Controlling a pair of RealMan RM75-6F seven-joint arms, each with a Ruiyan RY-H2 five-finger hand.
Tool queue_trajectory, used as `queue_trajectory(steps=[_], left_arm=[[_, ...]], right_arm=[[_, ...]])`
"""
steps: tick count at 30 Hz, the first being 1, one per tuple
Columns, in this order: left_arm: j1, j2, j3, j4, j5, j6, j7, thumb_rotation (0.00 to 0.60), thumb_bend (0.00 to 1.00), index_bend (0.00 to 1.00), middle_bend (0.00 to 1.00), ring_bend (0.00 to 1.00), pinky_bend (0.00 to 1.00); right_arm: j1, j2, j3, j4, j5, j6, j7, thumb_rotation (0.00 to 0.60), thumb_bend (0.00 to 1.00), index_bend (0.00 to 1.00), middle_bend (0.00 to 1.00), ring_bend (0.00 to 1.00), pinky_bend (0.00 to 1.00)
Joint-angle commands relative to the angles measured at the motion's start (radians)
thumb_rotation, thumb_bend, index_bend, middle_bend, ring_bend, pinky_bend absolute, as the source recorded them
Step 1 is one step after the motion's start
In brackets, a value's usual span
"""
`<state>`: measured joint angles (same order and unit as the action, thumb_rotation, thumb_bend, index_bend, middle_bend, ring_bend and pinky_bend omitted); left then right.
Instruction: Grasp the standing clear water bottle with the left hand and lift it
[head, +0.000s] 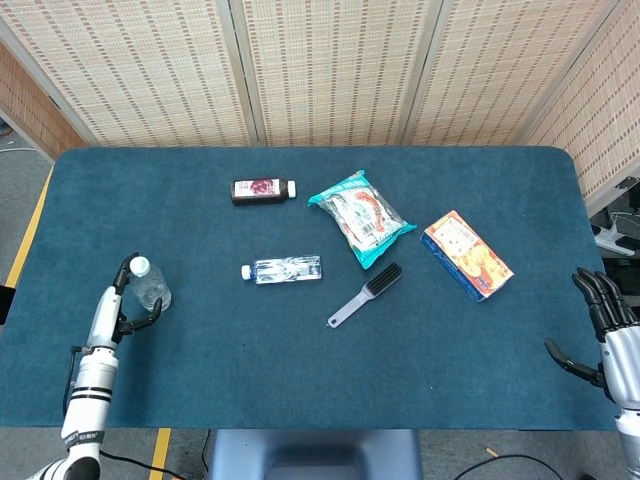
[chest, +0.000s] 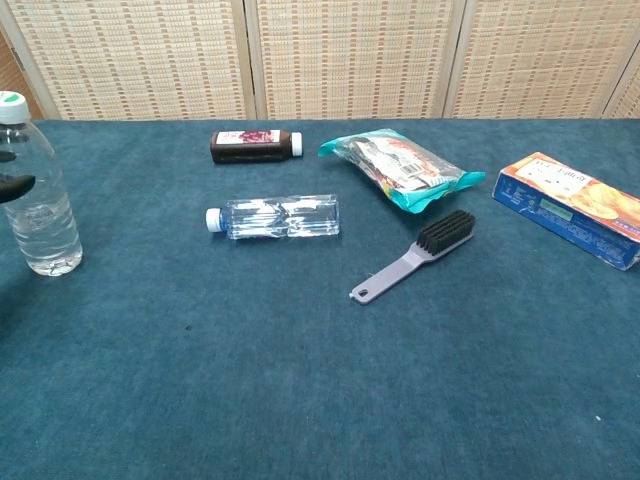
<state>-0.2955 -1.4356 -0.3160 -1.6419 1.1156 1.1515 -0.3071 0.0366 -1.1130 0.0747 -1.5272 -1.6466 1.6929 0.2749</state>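
The clear water bottle (head: 152, 288) with a white and green cap stands near the table's left edge; in the chest view the bottle (chest: 40, 215) is at the far left with its base on the cloth. My left hand (head: 128, 300) is at the bottle, with dark fingers curled around both its sides. Only one fingertip (chest: 14, 185) of that hand shows in the chest view, against the bottle's left side. My right hand (head: 608, 330) hangs past the table's right front corner, fingers spread and holding nothing.
On the blue table (head: 300, 370) lie a second clear bottle (head: 283, 269) on its side, a dark juice bottle (head: 262, 189), a teal snack bag (head: 360, 217), a grey brush (head: 365, 294) and an orange box (head: 467, 255).
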Motion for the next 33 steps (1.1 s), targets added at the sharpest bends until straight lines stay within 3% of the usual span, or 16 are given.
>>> queue_trajectory(steps=[1,8,23,33], left_arm=[[-0.007,-0.034,0.008,0.043,0.019,0.024,-0.004,0.6,0.39,0.0,0.0,0.0,0.1],[-0.022,-0.11,0.023,0.157,0.068,0.059,-0.035,0.6,0.39,0.0,0.0,0.0,0.1],[-0.045,-0.091,-0.002,0.152,-0.013,-0.053,-0.138,0.6,0.39,0.0,0.0,0.0,0.07],[-0.032,-0.13,0.003,0.192,-0.009,-0.022,-0.171,0.6,0.4,0.0,0.0,0.0,0.05]], right_arm=[[-0.001,0.001,-0.001,-0.001,0.0,-0.001,0.0,0.6,0.16,0.0,0.03,0.0,0.21],[0.0,0.007,-0.001,-0.006,0.005,-0.007,0.006,0.6,0.16,0.0,0.03,0.0,0.21],[0.001,0.008,-0.001,-0.01,0.01,-0.015,0.004,0.6,0.16,0.0,0.03,0.0,0.21],[0.003,0.009,0.0,-0.013,0.016,-0.022,0.002,0.6,0.16,0.0,0.03,0.0,0.21]])
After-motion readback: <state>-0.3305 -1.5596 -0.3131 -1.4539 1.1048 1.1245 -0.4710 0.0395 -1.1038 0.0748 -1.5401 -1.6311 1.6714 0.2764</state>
